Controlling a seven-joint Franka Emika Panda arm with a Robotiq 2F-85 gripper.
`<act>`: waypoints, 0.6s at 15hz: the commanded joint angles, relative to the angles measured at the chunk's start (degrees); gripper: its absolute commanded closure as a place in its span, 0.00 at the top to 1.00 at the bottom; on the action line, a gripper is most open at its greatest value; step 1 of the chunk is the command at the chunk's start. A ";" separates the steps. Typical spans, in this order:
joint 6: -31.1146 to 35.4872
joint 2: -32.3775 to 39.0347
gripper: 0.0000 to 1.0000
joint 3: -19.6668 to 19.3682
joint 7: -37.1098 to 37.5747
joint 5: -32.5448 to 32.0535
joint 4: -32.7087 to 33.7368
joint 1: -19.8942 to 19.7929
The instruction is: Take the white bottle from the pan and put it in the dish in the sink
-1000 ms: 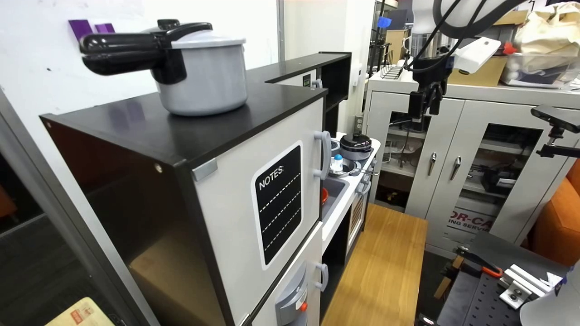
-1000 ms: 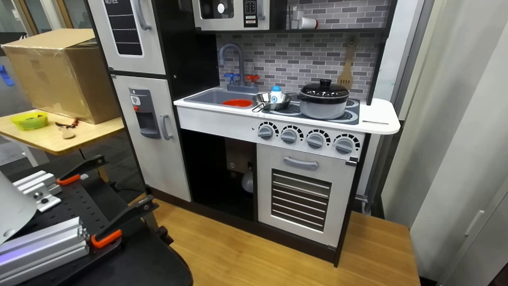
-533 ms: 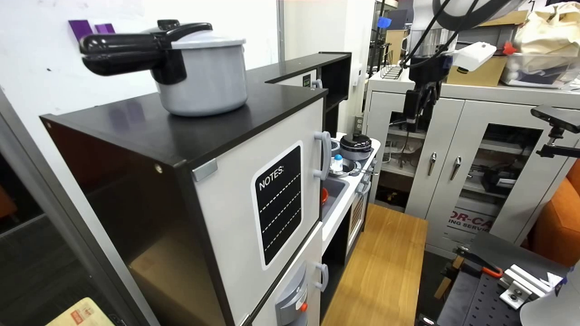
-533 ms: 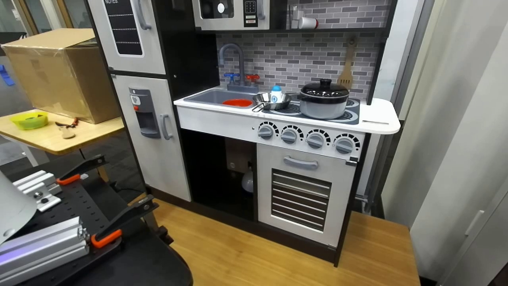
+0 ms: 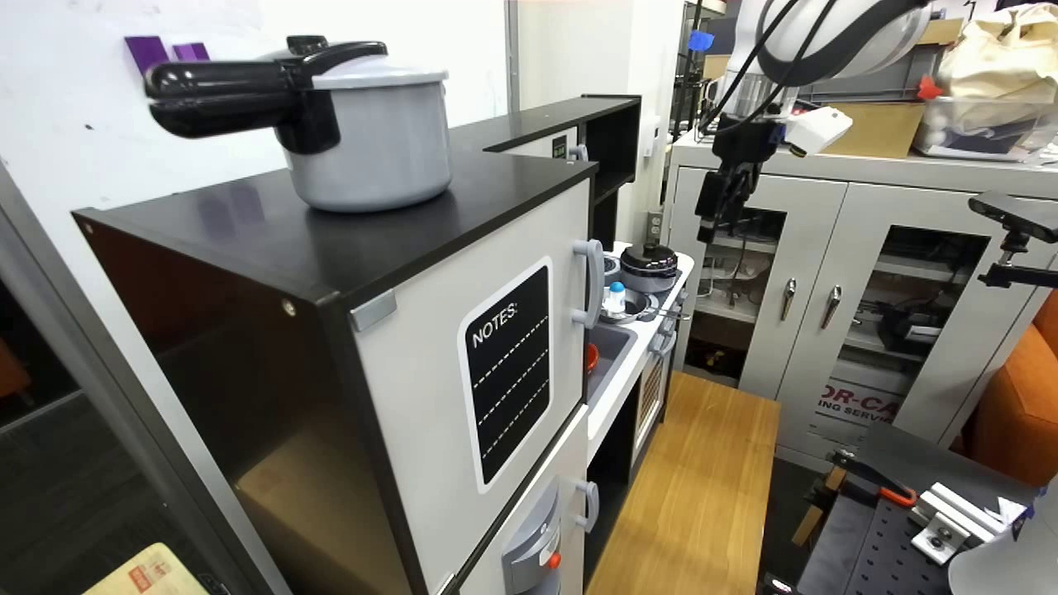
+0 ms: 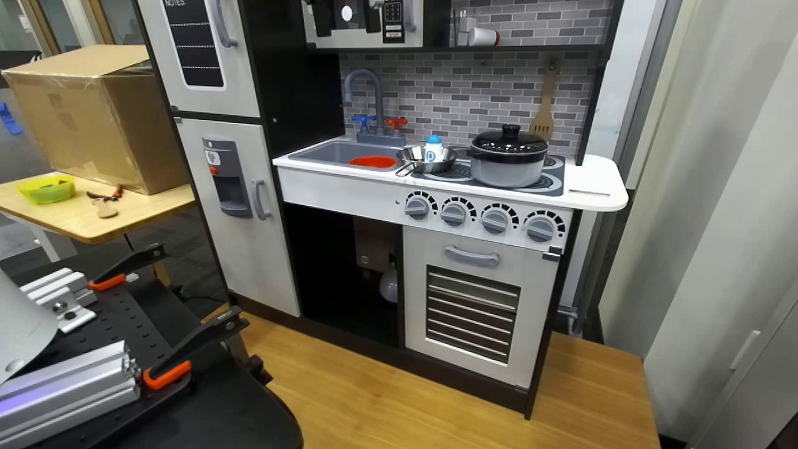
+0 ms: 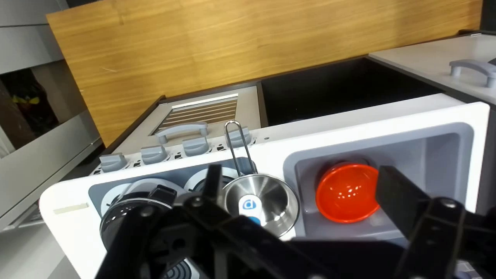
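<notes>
Pincer (image 7: 300,179) spread; bottle (image 7: 250,205) in pan (image 7: 275,190), dish (image 7: 347,192) in sink (image 7: 407,155).

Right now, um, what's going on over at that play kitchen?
A robot arm has its pincer up in front of the play kitchen, open and holding nothing. The blue-capped white bottle stands in the small metal pan next to the sink. The red dish is in the sink, with no bottle in it. So the bottle has yet to be picked up.
</notes>
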 commanded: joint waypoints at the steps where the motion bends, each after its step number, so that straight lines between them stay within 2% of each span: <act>1: 4.22 6.38 1.00 -0.01 -2.78 1.82 3.26 0.63; 2: 5.77 7.97 1.00 0.34 -2.50 1.96 3.95 0.72; 3: 4.57 5.32 1.00 0.78 -0.90 0.59 1.76 -0.01; 5: 5.65 7.67 1.00 0.98 -0.89 0.70 3.06 0.25; 9: 5.64 7.91 1.00 0.97 -0.92 0.72 3.61 0.24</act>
